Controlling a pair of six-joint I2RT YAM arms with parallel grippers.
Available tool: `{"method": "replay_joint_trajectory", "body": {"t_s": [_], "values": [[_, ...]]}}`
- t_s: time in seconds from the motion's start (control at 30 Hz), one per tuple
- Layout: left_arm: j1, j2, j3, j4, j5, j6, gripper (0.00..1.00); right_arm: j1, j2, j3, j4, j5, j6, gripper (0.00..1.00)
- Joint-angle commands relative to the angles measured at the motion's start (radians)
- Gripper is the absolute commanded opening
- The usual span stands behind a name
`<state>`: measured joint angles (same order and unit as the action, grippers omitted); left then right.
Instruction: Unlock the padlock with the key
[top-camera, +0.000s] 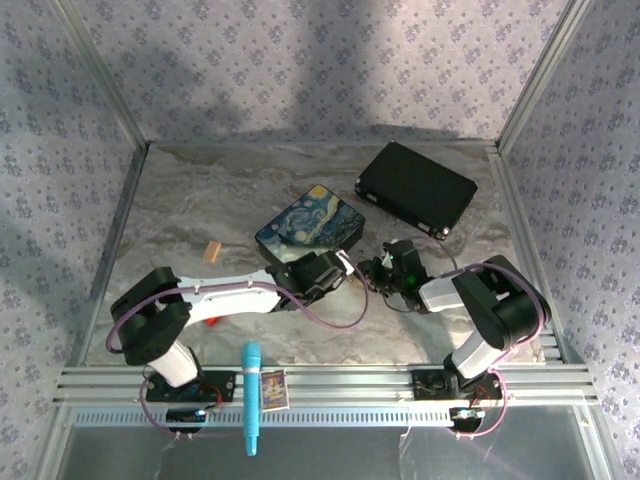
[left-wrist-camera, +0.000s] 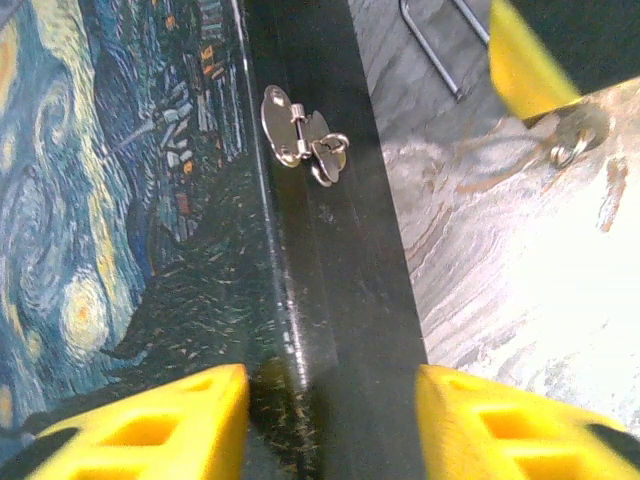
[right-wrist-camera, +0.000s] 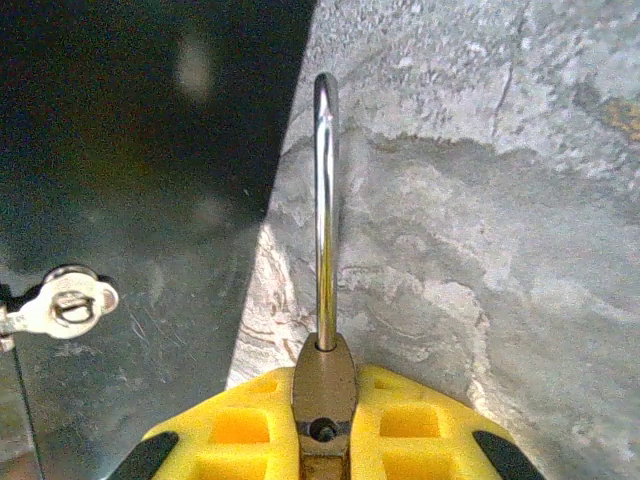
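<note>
Brass is showing between the yellow fingers of the right gripper (right-wrist-camera: 322, 400), which is clamping tight on the body of the padlock (right-wrist-camera: 323, 370), its silvery shackle (right-wrist-camera: 324, 200) sticking straight out ahead over the marbled table (right-wrist-camera: 480, 200), just beside the dark side wall of the Starry Night box (left-wrist-camera: 100, 200). The left gripper (left-wrist-camera: 330, 420) is hovering at that same wall with its fingers (left-wrist-camera: 160, 425) standing well apart and gripping nothing, the box's metal hasp (left-wrist-camera: 300, 135) lying ahead of them. What may be the key (left-wrist-camera: 568, 150) is glinting as a small silvery ring beside the right gripper's finger, though glare is making that hard to tell.
</note>
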<state>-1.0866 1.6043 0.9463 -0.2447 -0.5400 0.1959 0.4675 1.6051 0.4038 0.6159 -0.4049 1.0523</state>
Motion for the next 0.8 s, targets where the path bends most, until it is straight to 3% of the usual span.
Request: {"method": "replay_joint_trajectory", "body": {"t_s": [0.0,0.07,0.2,0.37,0.53,0.77], "values": [[0.019,0.026,-0.043,-0.212,-0.010,-0.062,0.66,-0.021,0.017,0.022,-0.288,-0.041,-0.112,0.04],[0.017,0.027,-0.021,-0.229,-0.032,-0.110,0.78,-0.021,0.031,0.073,-0.427,-0.045,-0.182,0.05],[0.003,0.029,0.015,-0.259,-0.136,-0.223,0.86,-0.029,0.081,0.147,-0.615,-0.055,-0.281,0.08],[-0.003,0.035,0.033,-0.290,-0.280,-0.353,0.87,-0.028,0.093,0.211,-0.767,-0.002,-0.366,0.13],[0.031,0.046,0.068,-0.378,-0.322,-0.482,0.89,-0.021,0.089,0.306,-0.972,0.104,-0.481,0.21],[0.102,0.037,0.062,-0.382,-0.352,-0.504,0.89,-0.006,0.080,0.343,-1.044,0.177,-0.524,0.29]]}}
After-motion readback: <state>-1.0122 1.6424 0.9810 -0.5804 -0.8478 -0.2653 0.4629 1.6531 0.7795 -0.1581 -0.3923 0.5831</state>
